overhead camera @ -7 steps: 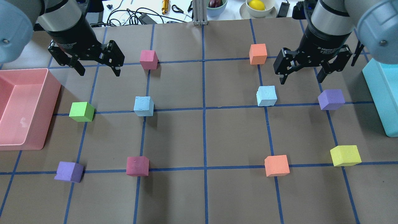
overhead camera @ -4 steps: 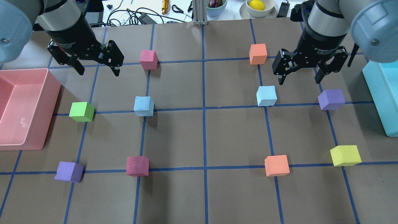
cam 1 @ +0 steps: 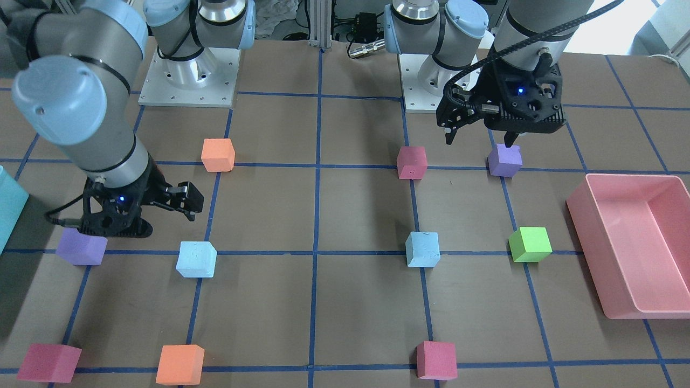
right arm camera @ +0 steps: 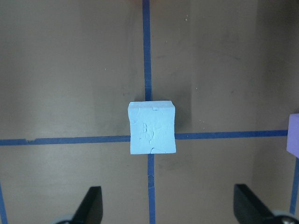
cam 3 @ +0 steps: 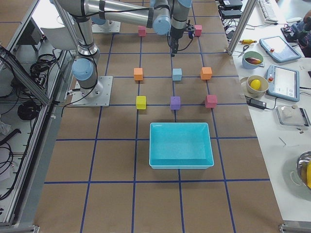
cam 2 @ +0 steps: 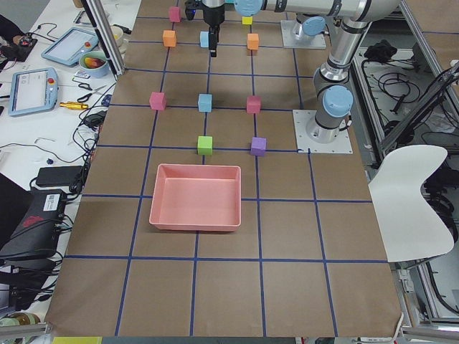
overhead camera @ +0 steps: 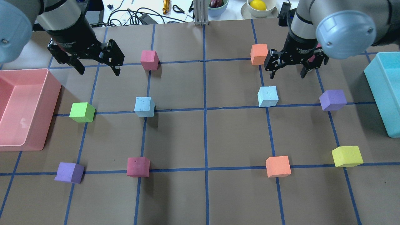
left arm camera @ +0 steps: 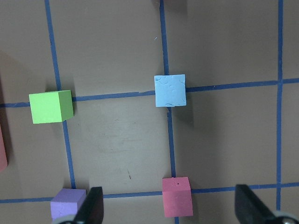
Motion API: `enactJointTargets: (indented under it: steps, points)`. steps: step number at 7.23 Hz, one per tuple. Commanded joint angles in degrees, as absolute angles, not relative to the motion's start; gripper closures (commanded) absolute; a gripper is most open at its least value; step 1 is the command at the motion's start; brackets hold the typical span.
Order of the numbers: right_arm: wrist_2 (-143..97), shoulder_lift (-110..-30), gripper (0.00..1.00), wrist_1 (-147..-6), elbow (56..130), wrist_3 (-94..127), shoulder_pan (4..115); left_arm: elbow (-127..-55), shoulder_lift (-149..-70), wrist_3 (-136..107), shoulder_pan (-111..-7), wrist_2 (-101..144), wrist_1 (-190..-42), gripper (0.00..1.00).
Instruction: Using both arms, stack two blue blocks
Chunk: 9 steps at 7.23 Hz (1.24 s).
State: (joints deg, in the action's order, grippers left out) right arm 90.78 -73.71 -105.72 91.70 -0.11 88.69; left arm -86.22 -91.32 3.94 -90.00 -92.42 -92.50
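Two pale blue blocks rest apart on the brown table. The left blue block (overhead camera: 144,106) shows in the left wrist view (left arm camera: 170,90) and the front view (cam 1: 422,249). The right blue block (overhead camera: 267,96) shows in the right wrist view (right arm camera: 152,127) and the front view (cam 1: 197,259). My left gripper (overhead camera: 99,72) hangs open and empty, back and left of the left blue block. My right gripper (overhead camera: 287,76) hangs open and empty, just behind and right of the right blue block. Both fingertips of each gripper show spread wide in its wrist view.
A pink bin (overhead camera: 28,109) stands at the left edge, a teal bin (overhead camera: 384,97) at the right edge. Other cubes lie on the grid: green (overhead camera: 82,112), purple (overhead camera: 332,99), purple (overhead camera: 69,172), red (overhead camera: 138,167), red, red, orange (overhead camera: 259,54), orange (overhead camera: 278,166), yellow (overhead camera: 347,156).
My right arm has swung left and toward the table's far side, bringing its open gripper closer to the right blue block. My left gripper has barely moved. No block has moved.
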Motion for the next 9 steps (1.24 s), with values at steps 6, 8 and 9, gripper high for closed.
enactJointTargets:
  steps: [6, 8, 9]
  points:
    - [90.4, -61.5, 0.0, -114.1, 96.8, 0.7, 88.7, -86.4, -90.4, 6.8, -87.1, -88.9, -92.6, 0.0]
    - [90.3, -61.8, 0.93, -114.5, 96.9, 0.0, 88.7, -86.8, -90.2, 6.8, -87.2, -89.1, -92.7, 0.0]
    - [90.2, -61.8, 1.0, -115.2, 96.5, 0.3, 88.7, -87.0, -90.0, 6.6, -87.2, -89.0, -92.8, 0.0]
